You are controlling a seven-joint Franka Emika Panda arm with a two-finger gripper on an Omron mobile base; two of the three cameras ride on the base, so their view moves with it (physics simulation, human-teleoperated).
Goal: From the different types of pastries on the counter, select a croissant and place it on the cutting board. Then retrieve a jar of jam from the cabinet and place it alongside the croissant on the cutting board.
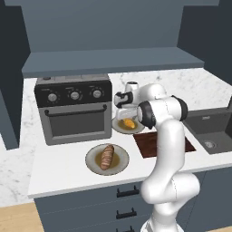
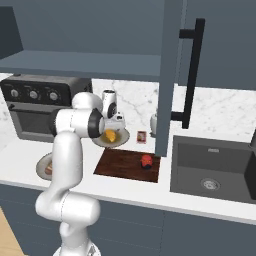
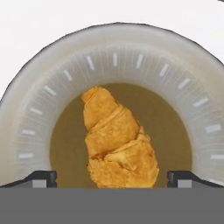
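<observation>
Yellow-orange croissant (image 3: pixel 118 142) lies on its round plate (image 3: pixel 39 109), between the spread, empty fingertips (image 3: pixel 41 177) of the gripper (image 3: pixel 112 179). Pickup step underway; next: descend, close, carry to cutting board (image 2: pixel 122 164).

No readable text or labels anywhere

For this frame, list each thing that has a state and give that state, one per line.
gripper: jaws open, one on each side of the croissant, not closed on it
croissant: lying on its plate, not lifted
plate: on the counter under the croissant
brown striped pastry: lying on its own plate, untouched
cutting board: flat on the counter, carrying a red jar
red jar: resting on the board
toaster oven: door shut
</observation>
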